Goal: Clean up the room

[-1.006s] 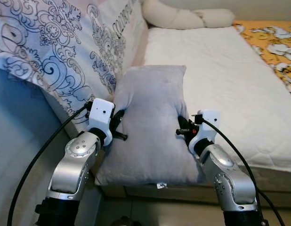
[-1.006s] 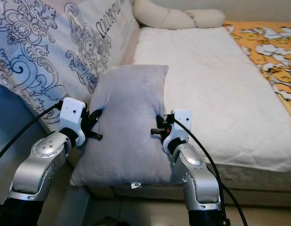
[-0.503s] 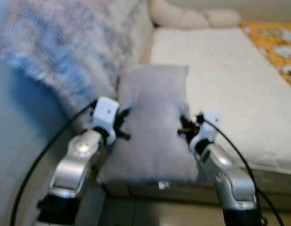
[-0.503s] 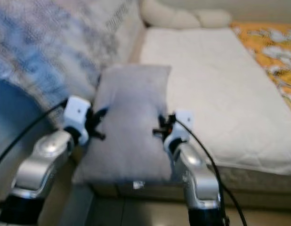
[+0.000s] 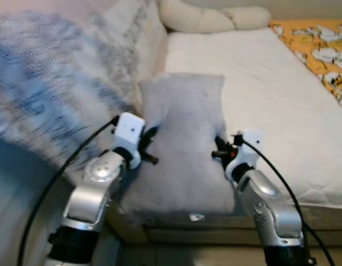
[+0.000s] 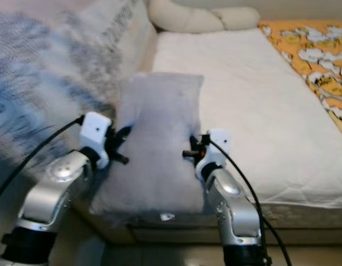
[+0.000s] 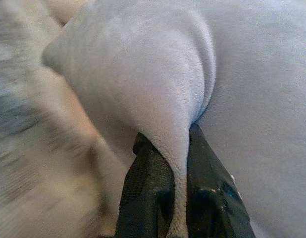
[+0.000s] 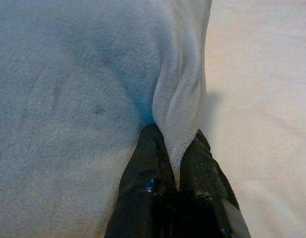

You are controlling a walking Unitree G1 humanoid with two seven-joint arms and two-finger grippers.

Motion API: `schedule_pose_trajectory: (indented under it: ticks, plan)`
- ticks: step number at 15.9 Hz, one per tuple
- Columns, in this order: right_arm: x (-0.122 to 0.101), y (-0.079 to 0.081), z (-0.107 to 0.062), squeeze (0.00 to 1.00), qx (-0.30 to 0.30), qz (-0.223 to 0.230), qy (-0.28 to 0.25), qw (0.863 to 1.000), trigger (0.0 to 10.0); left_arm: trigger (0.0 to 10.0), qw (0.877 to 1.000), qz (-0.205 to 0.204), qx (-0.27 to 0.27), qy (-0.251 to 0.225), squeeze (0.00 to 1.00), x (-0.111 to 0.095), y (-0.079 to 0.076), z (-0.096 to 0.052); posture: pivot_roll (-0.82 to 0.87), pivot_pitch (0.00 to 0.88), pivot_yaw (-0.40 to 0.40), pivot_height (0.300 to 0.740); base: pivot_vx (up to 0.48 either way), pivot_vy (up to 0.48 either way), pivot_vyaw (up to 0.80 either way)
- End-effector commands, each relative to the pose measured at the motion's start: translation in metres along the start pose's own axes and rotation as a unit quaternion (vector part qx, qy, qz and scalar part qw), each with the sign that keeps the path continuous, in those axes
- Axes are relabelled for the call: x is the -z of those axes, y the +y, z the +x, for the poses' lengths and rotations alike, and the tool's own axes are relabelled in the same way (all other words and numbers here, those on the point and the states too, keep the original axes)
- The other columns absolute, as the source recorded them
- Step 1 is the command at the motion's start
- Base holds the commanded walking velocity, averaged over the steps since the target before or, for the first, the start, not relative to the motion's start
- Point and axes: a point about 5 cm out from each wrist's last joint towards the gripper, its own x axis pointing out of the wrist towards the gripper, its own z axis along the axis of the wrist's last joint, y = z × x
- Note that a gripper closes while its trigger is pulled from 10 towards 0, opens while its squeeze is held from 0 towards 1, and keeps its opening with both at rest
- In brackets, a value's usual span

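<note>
white mattress (image 5: 281, 100) under grey pillow (image 5: 185, 144); patterned quilt (image 5: 55, 111) alongside.

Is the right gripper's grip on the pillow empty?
No: in the right wrist view the right gripper has a fold of the grey pillow pinched between its two black fingers.
</note>
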Motion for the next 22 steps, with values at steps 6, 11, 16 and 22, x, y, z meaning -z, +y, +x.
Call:
schedule_pose_trajectory:
  ticks: [6, 11, 16, 22]
  plan:
    - [-0.008, -0.008, -0.002, 0.0, 0.02, 0.002, -0.022, 1.0, 10.0, 10.0, 0.999, 0.011, 0.028, -0.016, 0.0, -0.009, -0.016, 0.007, -0.01, 0.0, 0.065, 0.74, 0.33, 0.0, 0.0]
    - [-0.008, -0.007, -0.001, 0.0, 0.02, 0.002, -0.023, 1.0, 10.0, 10.0, 0.999, 0.018, 0.021, -0.016, 0.0, -0.01, -0.009, 0.008, -0.01, 0.0, 0.071, 0.74, 0.33, 0.0, 0.0]
    - [-0.009, -0.007, -0.002, 0.0, 0.018, 0.003, -0.024, 1.0, 10.0, 10.0, 0.999, 0.023, 0.027, -0.011, 0.0, -0.01, -0.01, 0.009, -0.01, 0.0, 0.079, 0.74, 0.325, 0.0, 0.0]
    - [-0.002, -0.011, -0.005, 0.0, 0.03, 0.012, -0.012, 0.999, 10.0, 10.0, 1.0, 0.018, 0.02, -0.009, 0.0, -0.01, -0.008, 0.012, -0.02, 0.0, 0.079, 0.74, 0.161, 0.0, 0.0]
